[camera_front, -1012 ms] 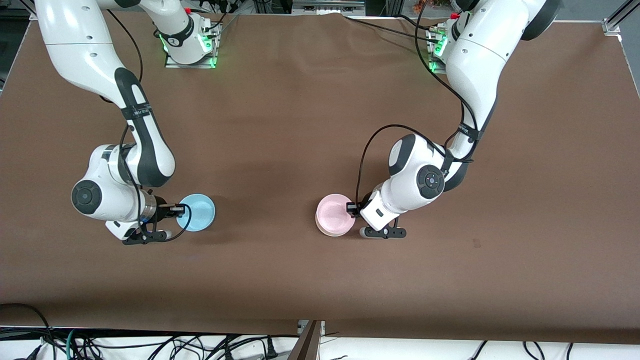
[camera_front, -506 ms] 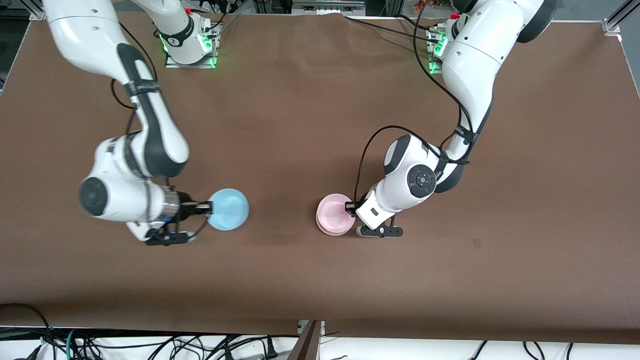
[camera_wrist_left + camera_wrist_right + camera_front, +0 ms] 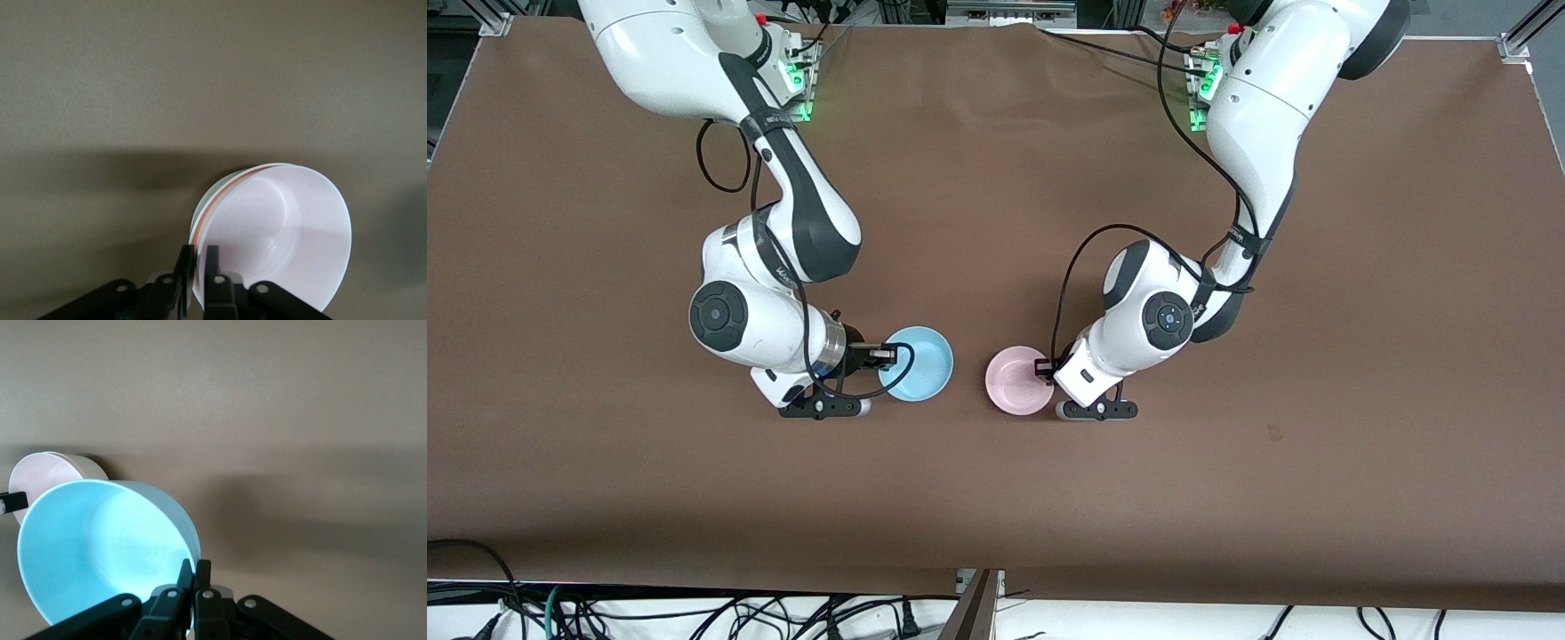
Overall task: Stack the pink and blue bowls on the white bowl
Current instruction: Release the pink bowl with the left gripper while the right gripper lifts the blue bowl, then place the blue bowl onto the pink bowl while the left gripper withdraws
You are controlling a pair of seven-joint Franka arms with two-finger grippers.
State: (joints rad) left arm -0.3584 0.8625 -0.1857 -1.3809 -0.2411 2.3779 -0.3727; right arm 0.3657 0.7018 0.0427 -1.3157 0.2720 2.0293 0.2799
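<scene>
My right gripper (image 3: 886, 356) is shut on the rim of the light blue bowl (image 3: 918, 364) and holds it well above the table, beside the pink bowl (image 3: 1016, 380). In the right wrist view my right gripper (image 3: 194, 570) pinches the blue bowl (image 3: 100, 547), with the pink bowl (image 3: 57, 470) close by. My left gripper (image 3: 1042, 366) is starting to open at the pink bowl's rim. In the left wrist view my left gripper's fingers stand slightly apart at the rim of the pink bowl (image 3: 280, 227). A thin pale rim of the white bowl (image 3: 208, 200) shows around it, nested underneath. The front view hides the white bowl.
The brown table (image 3: 1227, 462) spreads out all around the bowls. Cables lie along the table's front edge (image 3: 694, 613). The arm bases (image 3: 769, 89) stand along the farthest edge from the front camera.
My right arm has carried the blue bowl from the right arm's end of the table toward the middle, close to the pink bowl. My left gripper and the pink bowl have barely moved.
</scene>
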